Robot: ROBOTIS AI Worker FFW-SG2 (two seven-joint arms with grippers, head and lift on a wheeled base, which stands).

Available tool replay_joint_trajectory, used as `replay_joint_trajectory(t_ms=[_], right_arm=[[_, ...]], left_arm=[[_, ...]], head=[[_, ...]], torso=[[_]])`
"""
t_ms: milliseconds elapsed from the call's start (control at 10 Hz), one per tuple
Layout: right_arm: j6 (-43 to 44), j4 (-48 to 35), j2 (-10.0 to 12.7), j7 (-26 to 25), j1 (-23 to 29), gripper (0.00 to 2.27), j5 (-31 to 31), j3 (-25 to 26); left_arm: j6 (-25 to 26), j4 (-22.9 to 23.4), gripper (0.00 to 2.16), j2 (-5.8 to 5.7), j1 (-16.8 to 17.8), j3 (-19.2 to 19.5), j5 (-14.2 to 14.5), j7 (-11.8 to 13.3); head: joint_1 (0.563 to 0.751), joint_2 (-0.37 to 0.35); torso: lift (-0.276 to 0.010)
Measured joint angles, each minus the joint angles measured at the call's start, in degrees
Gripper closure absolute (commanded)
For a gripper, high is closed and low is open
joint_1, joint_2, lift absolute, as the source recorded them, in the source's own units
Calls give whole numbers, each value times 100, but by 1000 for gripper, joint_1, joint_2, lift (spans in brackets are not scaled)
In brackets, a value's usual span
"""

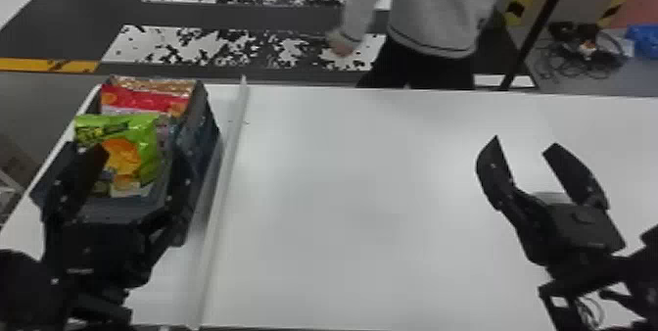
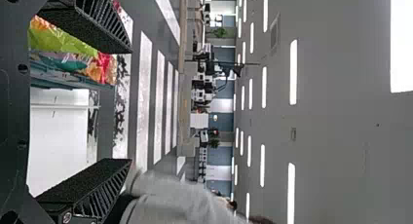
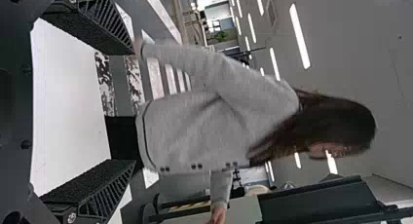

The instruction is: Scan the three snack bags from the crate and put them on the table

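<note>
In the head view, a dark grey crate at the table's left holds upright snack bags: a green bag in front, a red bag behind it and a brownish one at the back. My left gripper is open over the crate's near end, its fingers empty and partly covering the green bag. My right gripper stands open and empty above the table's right side. In the left wrist view, the green bag shows beside the open left gripper. The right wrist view shows the open right gripper.
A long pale strip runs front to back on the white table, just right of the crate. A person in a grey top stands beyond the table's far edge, one hand on a dark pole.
</note>
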State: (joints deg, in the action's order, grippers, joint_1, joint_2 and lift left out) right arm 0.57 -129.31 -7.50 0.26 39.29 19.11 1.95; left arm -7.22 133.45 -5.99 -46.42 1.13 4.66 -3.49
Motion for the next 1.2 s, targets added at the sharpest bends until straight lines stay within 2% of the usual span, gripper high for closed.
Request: replay_joint_trajectory(t_ms=[100,200,300,500,600,700,800,900,1000,1100,1200], right_arm=[[0,12,-4,0,-1,87,-5,-29],[0,39,-5,0,0,87,-18,-83],[0,65,-6,0,0,87,-66,-161],[0,133,-23,0,-11,87,-314,-480],[5,183,-26,0,-41,87,-444,-651],[8,226,-25,0,-88,87,-554,-799],[5,243,-24,-6,-129,87,-592,-856],[0,249,-24,-16,-166,87,-600,-869],[0,265,-33,-18,-213,87,-601,-871],[0,286,-39,-25,-251,87,-601,-868],[0,300,-40,-26,-271,87,-601,-859]], left_arm=[[76,12,83,-11,38,288,196,226],[364,21,83,-15,105,739,595,593],[929,62,83,-5,217,1177,972,886],[2697,318,80,21,575,2081,1601,1380],[3446,383,80,26,801,2373,1738,1519],[4182,355,80,26,1100,2615,1800,1792],[4877,205,80,22,1423,2845,1807,2245],[5467,2,83,2,1755,3152,1848,2935],[5990,-229,83,-52,2092,3504,1866,3726],[6343,-429,83,-173,2353,3753,1832,4174],[6431,-546,83,-298,2477,3864,1771,4357]], head=[[695,19],[695,54],[695,101],[695,176],[695,232],[695,265],[695,280],[695,284],[695,287],[695,300],[695,307]], torso=[[-94],[-94],[-94],[-94],[-94],[-94],[-94],[-94],[-94],[-94],[-94]])
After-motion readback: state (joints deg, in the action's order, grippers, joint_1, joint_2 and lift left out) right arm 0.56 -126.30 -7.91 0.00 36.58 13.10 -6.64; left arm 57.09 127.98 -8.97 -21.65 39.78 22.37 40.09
